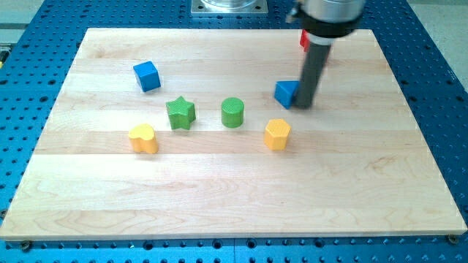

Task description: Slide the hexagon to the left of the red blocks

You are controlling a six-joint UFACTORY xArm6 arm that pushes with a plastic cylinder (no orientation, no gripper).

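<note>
The yellow hexagon [277,134] lies right of the board's middle. My tip [303,104] rests on the board just above and to the right of it, touching the right side of a small blue block [286,93]. A red block [305,40] shows only as a sliver at the view's top, mostly hidden behind the rod. I cannot tell whether more than one red block is there.
A blue cube [147,75] sits at upper left. A green star [180,112] and a green cylinder [232,112] lie mid-board. A yellow heart [144,137] is below-left of the star. The wooden board [234,197] sits on a blue perforated table.
</note>
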